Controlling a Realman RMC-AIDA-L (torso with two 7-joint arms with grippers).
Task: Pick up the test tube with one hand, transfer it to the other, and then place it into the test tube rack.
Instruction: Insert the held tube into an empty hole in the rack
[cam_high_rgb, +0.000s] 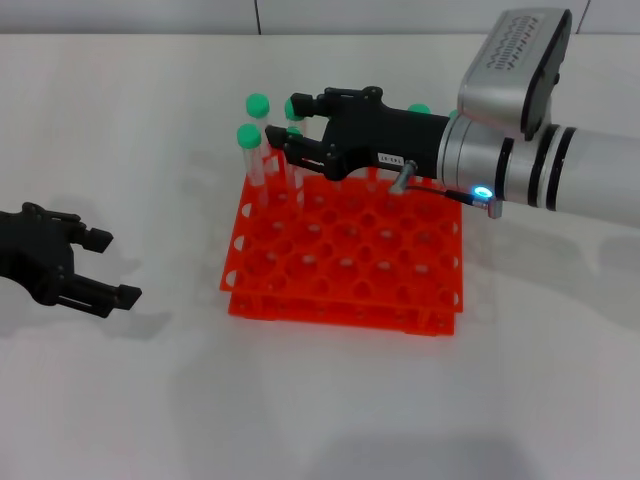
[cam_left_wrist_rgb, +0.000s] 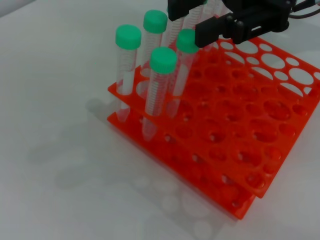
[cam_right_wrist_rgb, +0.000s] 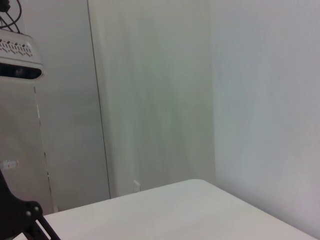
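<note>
The test tube rack (cam_high_rgb: 345, 262) stood on the table (cam_high_rgb: 300, 400), a little right of centre. Several capped tubes (cam_high_rgb: 252, 150) stood upright in holes at its far left corner, close together. The right gripper (cam_high_rgb: 283, 122) reached in from the right, above the rack's far edge, just beside those tubes. The left gripper (cam_high_rgb: 108, 266) lay well apart, left of the rack.
</note>
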